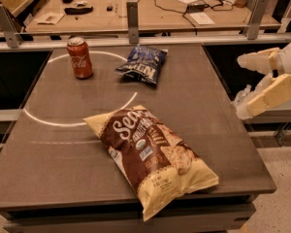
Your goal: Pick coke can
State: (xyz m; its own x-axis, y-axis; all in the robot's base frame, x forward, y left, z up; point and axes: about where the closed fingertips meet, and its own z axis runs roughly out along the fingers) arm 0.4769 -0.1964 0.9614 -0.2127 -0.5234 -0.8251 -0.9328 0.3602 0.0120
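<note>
The coke can [80,57] is a small red can with white script and a silver top. It stands upright at the far left of the dark table [203,106], inside a white circle line. My gripper [240,85] is at the right edge of the view, just off the table's right side and far from the can. Its two cream fingers [264,97] are spread apart with nothing between them.
A dark blue snack bag [141,64] lies to the right of the can. A large brown and yellow chip bag [153,157] lies across the near middle of the table. A metal rail [132,30] and a cluttered wooden bench [150,11] stand behind the table.
</note>
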